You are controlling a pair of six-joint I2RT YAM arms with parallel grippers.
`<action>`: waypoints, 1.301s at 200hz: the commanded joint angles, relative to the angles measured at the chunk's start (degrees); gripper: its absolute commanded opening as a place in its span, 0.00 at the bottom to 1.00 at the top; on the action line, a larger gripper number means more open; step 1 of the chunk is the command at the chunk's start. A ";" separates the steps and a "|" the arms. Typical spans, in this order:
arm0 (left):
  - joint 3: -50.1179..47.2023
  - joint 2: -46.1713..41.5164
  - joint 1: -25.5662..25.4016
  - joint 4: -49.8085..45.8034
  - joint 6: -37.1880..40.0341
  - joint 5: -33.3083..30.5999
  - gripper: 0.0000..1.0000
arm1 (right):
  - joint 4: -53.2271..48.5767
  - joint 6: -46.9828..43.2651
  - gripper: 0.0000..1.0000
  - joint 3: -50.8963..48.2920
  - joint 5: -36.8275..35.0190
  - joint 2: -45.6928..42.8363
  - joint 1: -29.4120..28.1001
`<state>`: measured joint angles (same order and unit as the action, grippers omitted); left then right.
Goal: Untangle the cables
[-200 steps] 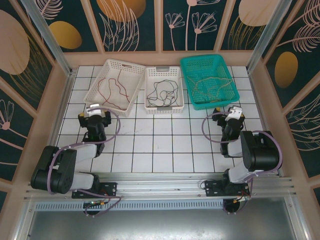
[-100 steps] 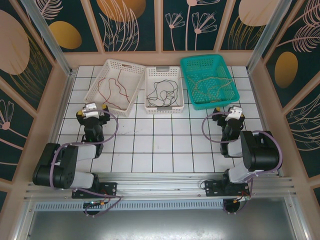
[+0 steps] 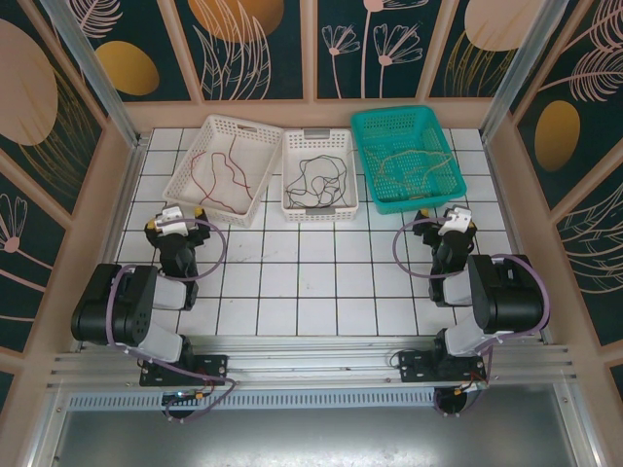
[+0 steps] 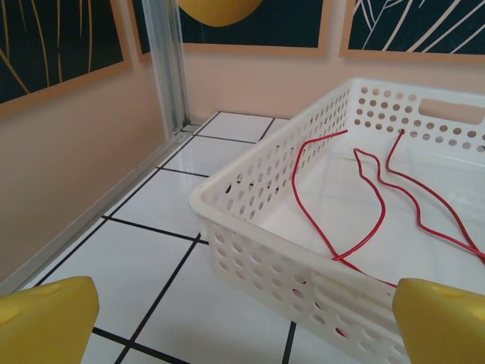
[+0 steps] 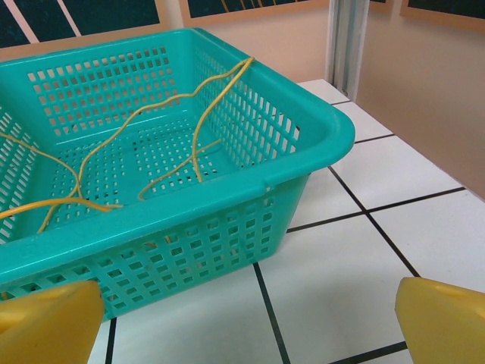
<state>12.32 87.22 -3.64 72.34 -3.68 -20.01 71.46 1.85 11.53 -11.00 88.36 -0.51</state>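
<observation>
At the near side of the white tiled worktop (image 3: 292, 282), the left tool (image 3: 173, 220) hangs over the tiles just short of the near corner of the left white basket (image 3: 187, 156). In its wrist view the left tool (image 4: 242, 326) has its yellow fingers (image 4: 45, 322) spread wide with nothing between them, facing the basket's perforated wall (image 4: 273, 265). The right tool (image 3: 444, 222) sits just in front of the teal basket (image 3: 443, 156); its wrist view shows the right tool (image 5: 242, 322) gaping open as well, empty, with the teal lattice wall (image 5: 189, 243) close ahead.

Farther back, three baskets stand in a row. The red cable (image 3: 219, 175) lies loosely curled inside the left white basket (image 4: 364, 205). The black cable (image 3: 316, 175) loops inside the middle white basket (image 3: 321, 213). The yellow cable (image 3: 409, 161) lies in the teal one, one strand arching up to its right rim (image 5: 151, 144).
</observation>
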 commanded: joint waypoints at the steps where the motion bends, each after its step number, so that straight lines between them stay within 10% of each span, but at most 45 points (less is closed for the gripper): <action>1: 0.59 0.21 0.67 2.26 -1.56 2.28 0.99 | 2.78 0.79 0.99 0.51 0.11 -0.06 0.08; 260: -0.03 -0.11 0.87 3.25 -1.63 2.46 0.99 | 2.74 0.79 0.99 0.51 0.14 -0.03 0.08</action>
<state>12.32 87.29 -3.20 73.32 -4.38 -18.20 71.66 1.87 11.53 -11.00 88.36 -0.51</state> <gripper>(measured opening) 0.985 0.989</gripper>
